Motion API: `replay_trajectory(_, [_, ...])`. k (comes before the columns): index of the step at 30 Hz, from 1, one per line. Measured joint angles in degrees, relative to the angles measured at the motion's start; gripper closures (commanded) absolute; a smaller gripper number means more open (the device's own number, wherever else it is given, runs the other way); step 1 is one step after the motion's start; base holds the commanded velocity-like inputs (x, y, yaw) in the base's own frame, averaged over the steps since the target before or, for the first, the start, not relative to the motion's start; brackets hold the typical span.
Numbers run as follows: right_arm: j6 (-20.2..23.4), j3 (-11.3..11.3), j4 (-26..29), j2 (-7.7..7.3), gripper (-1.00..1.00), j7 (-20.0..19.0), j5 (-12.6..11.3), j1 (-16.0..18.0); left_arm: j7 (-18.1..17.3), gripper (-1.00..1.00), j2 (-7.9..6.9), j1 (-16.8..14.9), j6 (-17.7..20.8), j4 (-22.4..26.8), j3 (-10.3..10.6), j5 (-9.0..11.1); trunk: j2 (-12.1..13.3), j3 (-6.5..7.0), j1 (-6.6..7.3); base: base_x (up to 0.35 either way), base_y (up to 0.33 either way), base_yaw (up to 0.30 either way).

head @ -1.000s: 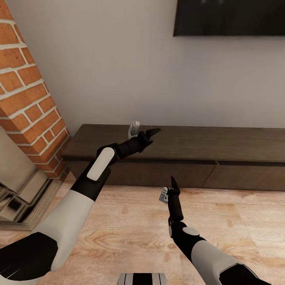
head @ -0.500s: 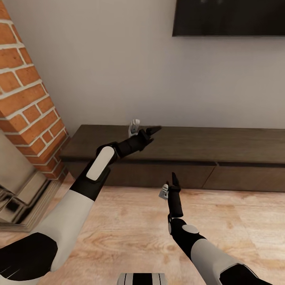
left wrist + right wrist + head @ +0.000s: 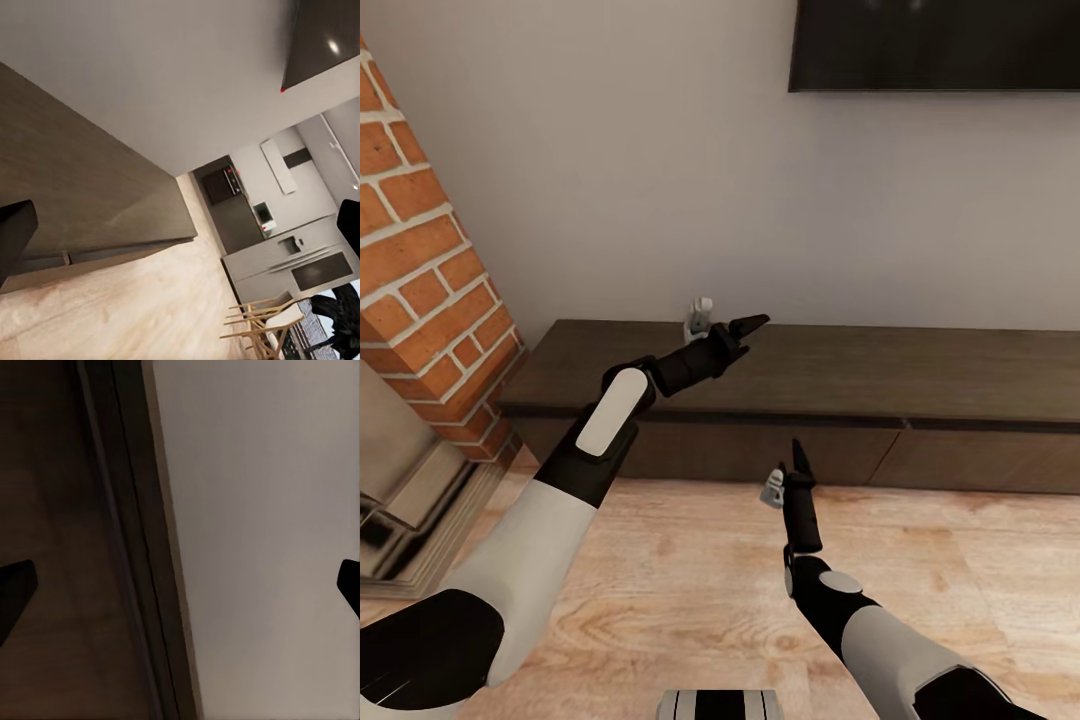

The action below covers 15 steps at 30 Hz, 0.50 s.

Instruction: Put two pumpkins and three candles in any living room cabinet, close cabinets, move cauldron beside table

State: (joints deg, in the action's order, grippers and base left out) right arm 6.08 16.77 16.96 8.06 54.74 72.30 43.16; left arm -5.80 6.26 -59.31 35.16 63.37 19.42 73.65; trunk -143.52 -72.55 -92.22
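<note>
The long, low dark brown cabinet [image 3: 830,375] runs along the white wall, and its flat fronts [image 3: 760,450] look shut. My left gripper [image 3: 745,325] hovers above the cabinet's top near its left part. In the left wrist view this gripper [image 3: 180,229] is open with nothing between its fingers, and the cabinet top [image 3: 67,180] lies below. My right gripper [image 3: 797,460] points at the cabinet's front, low over the floor. Through the right wrist camera that gripper [image 3: 180,585] is open and empty, facing the cabinet edge [image 3: 127,547]. The pumpkins, candles and cauldron are out of view.
A red brick fireplace [image 3: 420,290] with a shiny metal hearth [image 3: 400,500] stands at the left. A dark TV [image 3: 935,45] hangs on the wall above the cabinet. Light wood floor [image 3: 690,570] spreads in front. Far off are kitchen units [image 3: 232,210] and wooden chairs [image 3: 262,322].
The whole picture has shifted slightly left, so the camera has moved. Both arms keep nearly the same pose, and both grippers stay open.
</note>
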Motion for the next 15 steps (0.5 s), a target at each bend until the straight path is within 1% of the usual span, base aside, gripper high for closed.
replay_trajectory(6, [0.36, 0.24, -2.15, 0.08, -1.0, -0.07, 0.44, -0.01, 0.06, -1.0, -0.02, 0.06, 0.0, 0.0, 0.0, 0.0, 0.0, 0.0, 0.0, 0.007, 0.0, 0.0])
replay_trajectory(11, [0.54, 0.23, -2.38, 0.03, -1.0, -0.08, 0.52, -0.01, 0.0, -1.0, 0.03, 0.02, 0.06, -0.11, 0.0, -0.01, 0.0, 0.0, 0.0, 0.221, -0.036, 0.0])
replay_trajectory(15, [0.55, 0.05, -2.44, 0.02, -1.0, -0.08, 0.49, -0.01, 0.0, -1.0, -0.01, 0.01, 0.06, -0.02, 0.0, 0.0, 0.0, 0.0, 0.0, 0.075, -0.021, 0.0])
